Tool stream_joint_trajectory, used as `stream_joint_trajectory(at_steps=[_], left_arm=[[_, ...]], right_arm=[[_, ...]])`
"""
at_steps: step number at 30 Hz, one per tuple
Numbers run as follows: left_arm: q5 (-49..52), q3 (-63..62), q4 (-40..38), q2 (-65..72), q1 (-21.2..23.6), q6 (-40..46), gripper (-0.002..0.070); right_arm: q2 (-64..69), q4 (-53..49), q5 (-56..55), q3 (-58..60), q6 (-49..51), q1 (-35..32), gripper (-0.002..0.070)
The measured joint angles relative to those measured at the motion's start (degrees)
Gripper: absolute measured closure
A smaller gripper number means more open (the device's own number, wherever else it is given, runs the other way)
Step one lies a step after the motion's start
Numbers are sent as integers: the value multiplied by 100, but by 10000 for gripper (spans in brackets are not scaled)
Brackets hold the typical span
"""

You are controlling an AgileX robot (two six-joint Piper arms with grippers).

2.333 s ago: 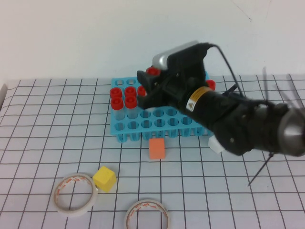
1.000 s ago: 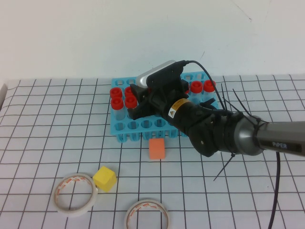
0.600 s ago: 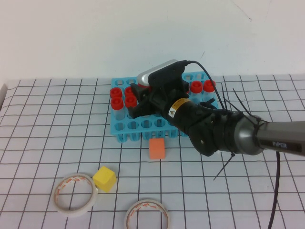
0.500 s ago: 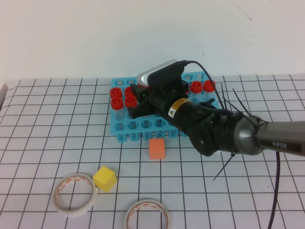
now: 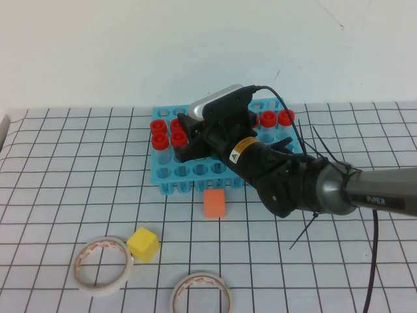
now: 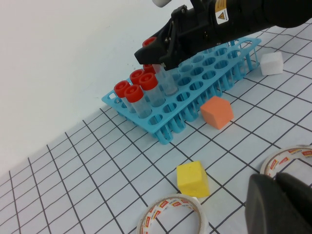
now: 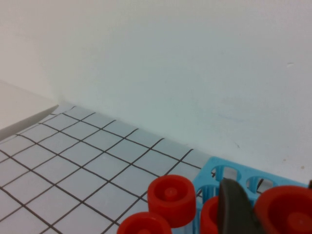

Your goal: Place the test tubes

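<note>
A blue test tube rack [image 5: 163,175] stands at the back of the gridded table. Red-capped tubes [image 5: 168,132] fill its left end, and two more tubes [image 5: 277,118] stand at its far right. My right gripper [image 5: 192,135] hovers over the rack just right of the left group, shut on a red-capped test tube [image 6: 169,82] held upright with its lower end at the rack's top. In the right wrist view the held tube's cap [image 7: 285,209] sits beside one finger [image 7: 233,207]. My left gripper [image 6: 278,202] is shut and empty, short of the tape rolls near the table's front.
An orange cube [image 5: 214,203] lies just in front of the rack. A yellow cube [image 5: 143,244] and two tape rolls [image 5: 101,264] [image 5: 202,297] sit near the front left. A white cube [image 6: 271,63] rests by the rack's right end. A white wall stands close behind the rack.
The right arm has come down and to the left over the rack with the tube in its grip. Over the last second it has barely moved.
</note>
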Motion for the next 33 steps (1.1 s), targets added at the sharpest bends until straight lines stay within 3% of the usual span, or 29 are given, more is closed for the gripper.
stream_joint_trajectory(at_steps=[33], left_arm=[[0,0,0,0,0,0,676]], right_arm=[[1,0,136,0,-214,0,405]])
